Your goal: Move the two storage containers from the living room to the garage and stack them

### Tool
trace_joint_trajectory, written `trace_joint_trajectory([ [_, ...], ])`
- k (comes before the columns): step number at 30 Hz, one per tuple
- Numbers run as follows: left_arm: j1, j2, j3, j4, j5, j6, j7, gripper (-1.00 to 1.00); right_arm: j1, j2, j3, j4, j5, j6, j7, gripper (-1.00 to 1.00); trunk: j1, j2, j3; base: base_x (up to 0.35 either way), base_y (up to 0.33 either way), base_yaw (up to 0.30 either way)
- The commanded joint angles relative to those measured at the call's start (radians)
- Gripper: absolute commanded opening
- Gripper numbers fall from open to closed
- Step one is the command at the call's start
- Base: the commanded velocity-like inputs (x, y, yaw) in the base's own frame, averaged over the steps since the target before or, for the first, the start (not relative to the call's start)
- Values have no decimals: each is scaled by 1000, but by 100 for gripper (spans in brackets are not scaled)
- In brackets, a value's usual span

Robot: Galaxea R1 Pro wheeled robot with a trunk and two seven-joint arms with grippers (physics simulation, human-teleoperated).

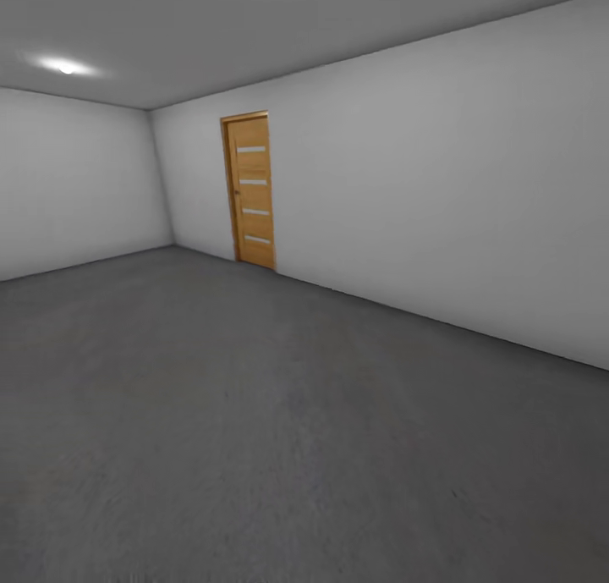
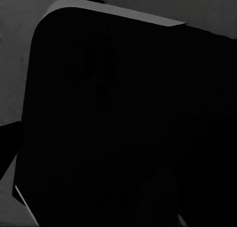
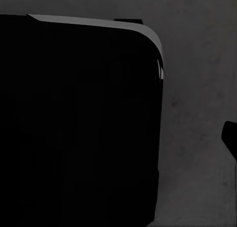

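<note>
A: Jaws: can't tell on either arm. Left wrist view is mostly one big black rounded-corner body [image 2: 118, 123] with a pale edge strip, probably the robot's own base or housing, not sure. No fingers resolved. Right wrist view has the same kind of black rounded slab [image 3: 79, 123], plus a small dark tip [image 3: 230, 138] at 3 o'clock that I can't identify.

B: Containers?

A: No orange-red bin in these frames, so the key relation, bin versus jaws, bin long axis, nearer arm, can't be read. Nothing red sits against either wrist camera; I'd guess both grippers are empty, but that's a guess.

B: Where are we then?

A: Looks like the garage: matte dark grey concrete floor [image 1: 254, 448], plain white walls [image 1: 440, 202], ceiling light [image 1: 66, 67] at 10 o'clock in the head view. Narrow light-wood door with four pale horizontal glass slots [image 1: 250, 189] stands shut at about 11 o'clock, set in the right-hand wall near the far corner. Grey floor also shows beside the black bodies in both wrist views.

B: Next?

A: My read: transit step. Base needs to head for that door, toward the living room, or turn to find a bin. No grasp geometry to plan until a bin is in view.
</note>
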Motion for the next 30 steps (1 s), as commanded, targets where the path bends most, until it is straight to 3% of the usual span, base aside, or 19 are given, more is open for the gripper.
trace_joint_trajectory([
  [1,0,0,6,0,5,-1,0,100,0,0,1,0,1,-3,-1,100,0,0,-1,0,0,299],
  [25,0,6,6,-5,10,-1,0,100,0,-1,0,0,0,-3,0,100,0,0,-1,0,0,299],
  [30,0,6,8,-4,13,-3,2,100,0,-23,-1,0,-2,-2,0,100,0,0,-1,0,0,299],
])
